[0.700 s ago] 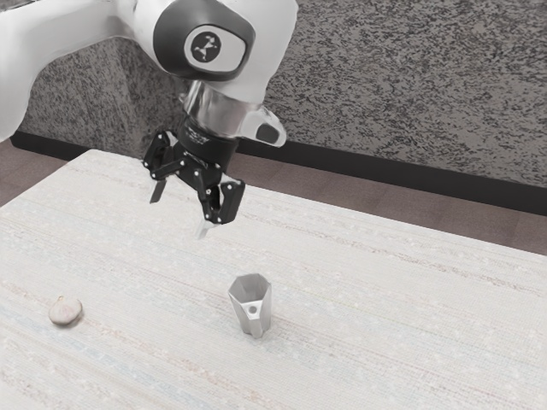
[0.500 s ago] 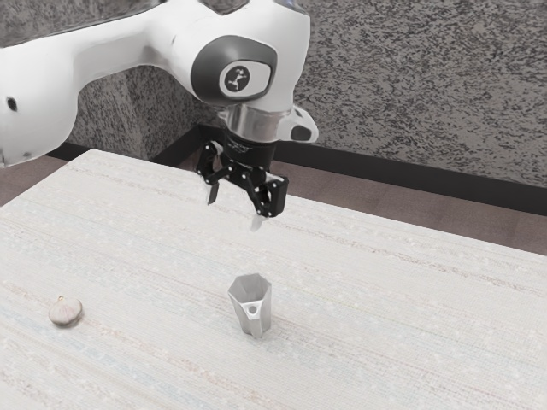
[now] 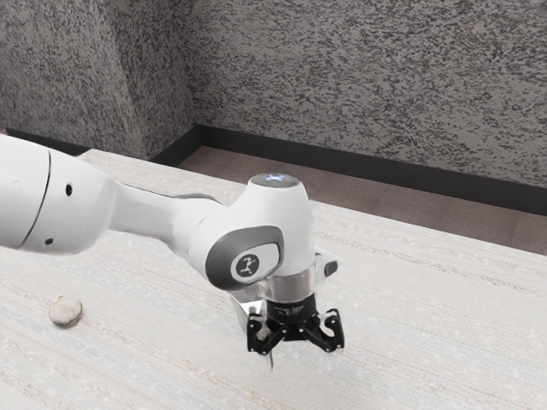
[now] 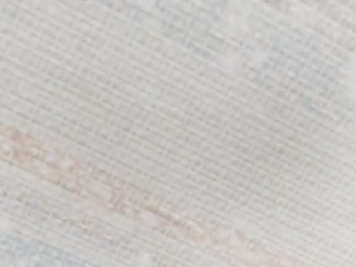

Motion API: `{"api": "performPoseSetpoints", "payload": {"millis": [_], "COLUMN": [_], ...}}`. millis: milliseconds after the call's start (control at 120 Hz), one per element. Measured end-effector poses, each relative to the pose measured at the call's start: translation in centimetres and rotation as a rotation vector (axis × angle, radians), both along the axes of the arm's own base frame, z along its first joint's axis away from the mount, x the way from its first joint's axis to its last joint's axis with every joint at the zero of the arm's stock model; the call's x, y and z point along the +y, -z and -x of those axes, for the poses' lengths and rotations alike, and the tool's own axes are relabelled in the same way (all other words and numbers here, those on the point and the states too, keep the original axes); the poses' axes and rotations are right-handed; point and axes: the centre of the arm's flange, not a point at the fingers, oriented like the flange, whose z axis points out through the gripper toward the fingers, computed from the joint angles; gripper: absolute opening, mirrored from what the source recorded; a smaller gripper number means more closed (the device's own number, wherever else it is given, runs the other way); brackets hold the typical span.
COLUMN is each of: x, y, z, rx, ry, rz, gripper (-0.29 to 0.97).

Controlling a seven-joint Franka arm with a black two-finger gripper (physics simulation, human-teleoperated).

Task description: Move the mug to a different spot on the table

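My black gripper [image 3: 300, 362] hangs low over the table [image 3: 444, 299] near its front edge, fingers pointing down and spread apart with nothing between them. The grey faceted mug is almost wholly hidden behind my wrist; a pale sliver [image 3: 244, 306] of it peeks out at the hand's side toward the exterior view's left. My hand sits nearer the camera than the mug. The wrist view holds pale woven table surface [image 4: 178, 133] close under the hand.
A small beige garlic-like bulb [image 3: 66, 310] lies on the table toward the exterior view's left. Dark speckled walls [image 3: 385, 77] and a brown floor strip [image 3: 410, 196] lie beyond the table's far edge.
My arm has swung down and toward the camera, from above and behind the mug to low over the table in front of it. The mug, plainly seen before, is now covered by my wrist.
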Motion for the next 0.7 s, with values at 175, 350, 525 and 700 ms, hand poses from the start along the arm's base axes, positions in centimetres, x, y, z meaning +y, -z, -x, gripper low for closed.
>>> {"api": "performPoseSetpoints", "payload": {"millis": [175,350,525,700], "x": [2.5,3.2,7.8,9.0], "y": [-2.5,-2.0,-0.5,0.1], "z": [3.6,7.3,3.3,-0.1], "rx": [-0.045,-0.064,-0.068,-0.097], "ry": [-0.194,-0.242,-0.392,-0.475], "rz": [-0.012,-0.1,-0.156,-0.165], "gripper": [0.68,0.68,0.68,0.68]}}
